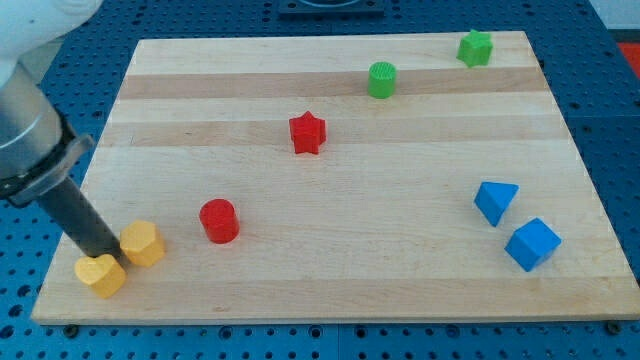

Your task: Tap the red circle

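The red circle [218, 220] is a short red cylinder on the wooden board [400, 270], at the lower left of the view. My tip [108, 254] is at the board's lower left corner, between two yellow blocks: a yellow heart [101, 276] just below it and a yellow hexagon [143, 243] just to its right, both close to or touching the rod. The red circle lies to the right of the tip, beyond the yellow hexagon, and apart from it.
A red star [308, 132] sits near the board's middle. A green cylinder [382, 79] and a green star-like block [475, 47] are at the top right. A blue triangle [495, 201] and a blue cube [532, 244] are at the right.
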